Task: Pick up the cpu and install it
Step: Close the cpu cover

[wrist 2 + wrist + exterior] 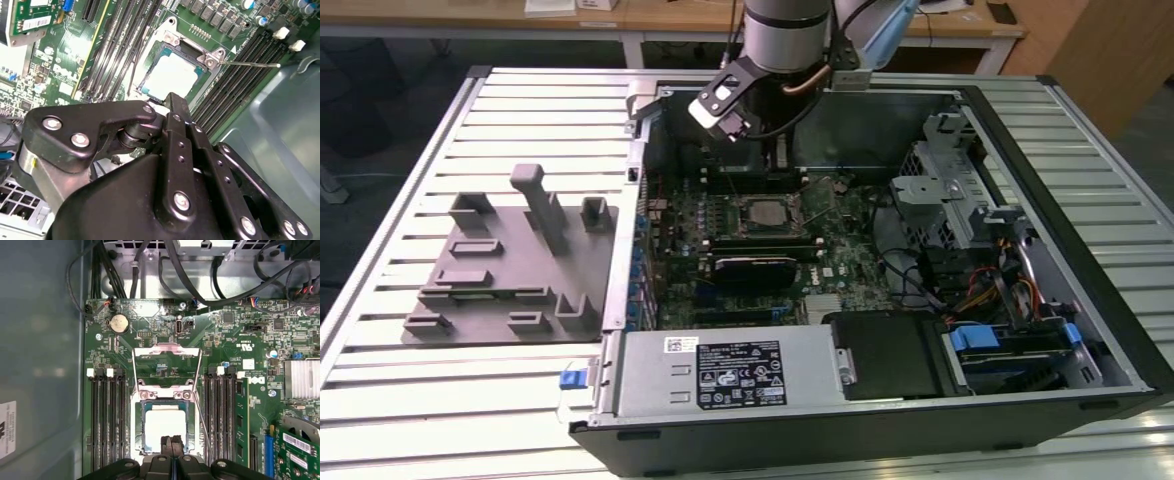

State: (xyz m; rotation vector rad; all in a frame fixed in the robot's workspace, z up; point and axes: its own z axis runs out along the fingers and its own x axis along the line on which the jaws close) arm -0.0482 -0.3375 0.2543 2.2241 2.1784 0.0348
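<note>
- The gripper (pixel 172 444) has its two fingers drawn together into a narrow point with nothing visible between them. The tip sits over one edge of the cpu (pixel 165 426); whether it touches cannot be told.
- The cpu lies flat inside the socket (pixel 765 212) on the green board, so the picking-up looks done and the seating is in hand.
- The hinged metal frame (pixel 167 351) is flipped open and the thin lever (pixel 202 422) stands free, so the chip is not yet locked down. Any further motion likely calls for care, since the lever sits close.
- The second wrist view shows the fingertips (pixel 172 100) side-on against the cpu (pixel 170 75).
- The exterior view adds the arm (pixel 787 30), the open computer case (pixel 1067 330) and a grey parts tray (pixel 507 260) beside it.
</note>
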